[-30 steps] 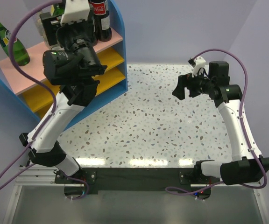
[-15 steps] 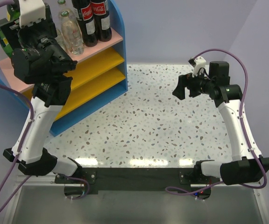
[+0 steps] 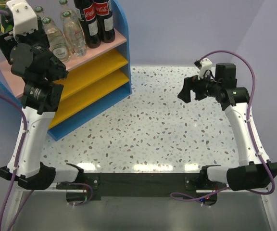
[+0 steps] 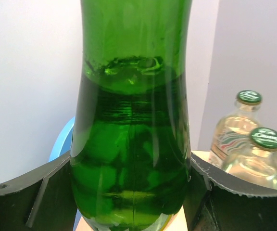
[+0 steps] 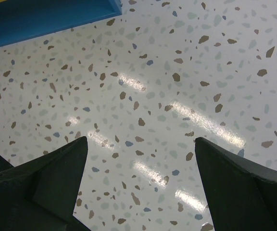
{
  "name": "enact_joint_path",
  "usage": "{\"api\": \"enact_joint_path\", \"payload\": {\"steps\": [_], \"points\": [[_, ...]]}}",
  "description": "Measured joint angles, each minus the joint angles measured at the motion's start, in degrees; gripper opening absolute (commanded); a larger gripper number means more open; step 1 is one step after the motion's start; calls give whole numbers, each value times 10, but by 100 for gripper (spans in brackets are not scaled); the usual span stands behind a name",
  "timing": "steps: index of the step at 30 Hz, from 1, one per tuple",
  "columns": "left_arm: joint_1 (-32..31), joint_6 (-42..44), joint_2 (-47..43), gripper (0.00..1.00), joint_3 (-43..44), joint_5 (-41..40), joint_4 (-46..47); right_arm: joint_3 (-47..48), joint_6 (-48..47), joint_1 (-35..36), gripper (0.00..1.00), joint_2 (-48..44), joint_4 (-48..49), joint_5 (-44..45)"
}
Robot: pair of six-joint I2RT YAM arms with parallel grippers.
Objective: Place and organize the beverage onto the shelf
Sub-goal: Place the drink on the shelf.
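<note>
While the left gripper [image 4: 131, 195] clamps the green glass bottle [image 4: 133, 120] low on its body, over the pink top board [image 3: 107, 45] of the shelf [image 3: 121, 24] at ten o'clock on the table [image 3: 153, 125], the job seems to be setting it down upright. Lower it flat, keep off the clear bottles [image 4: 254, 154] at its three o'clock, and release only once the base rests. The right gripper [image 5: 141, 187] hangs wide open, holding nothing, at two o'clock.
</note>
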Motion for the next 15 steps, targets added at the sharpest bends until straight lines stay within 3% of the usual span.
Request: {"api": "enact_joint_path", "payload": {"steps": [15], "points": [[149,-207,-37,0,-83,116,-178,0,-2,-1,96,0,-7,0]]}}
